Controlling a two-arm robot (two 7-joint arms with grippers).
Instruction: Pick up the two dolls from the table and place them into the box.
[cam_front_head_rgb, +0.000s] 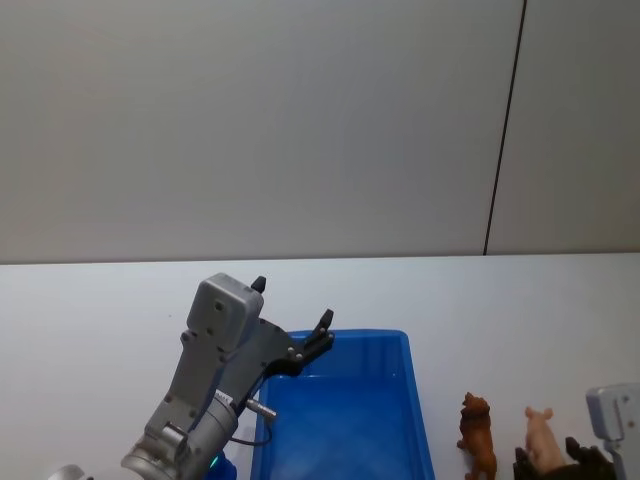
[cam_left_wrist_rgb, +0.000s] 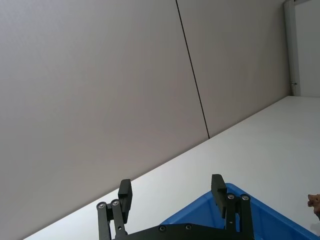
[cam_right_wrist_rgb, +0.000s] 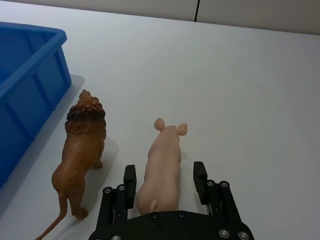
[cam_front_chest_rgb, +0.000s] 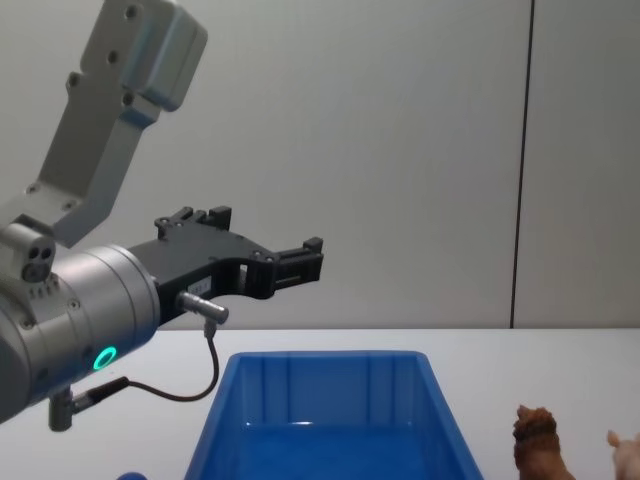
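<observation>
Lion (cam_right_wrist_rgb: 82, 150) reddish-brown, pig (cam_right_wrist_rgb: 162, 167) pale pink

On table (cam_front_head_rgb: 90, 320), L to R: box (cam_front_head_rgb: 340, 420), lion doll (cam_front_head_rgb: 479, 435) just beside, pig doll (cam_front_head_rgb: 541, 440) near that. Right gripper (cam_right_wrist_rgb: 165, 171) astride pig doll's rear, w/ finger each side. Left gripper (cam_left_wrist_rgb: 171, 185) up over box's left side.

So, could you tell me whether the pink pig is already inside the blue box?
No, the pink pig stands on the table, within the open right claw.
</observation>
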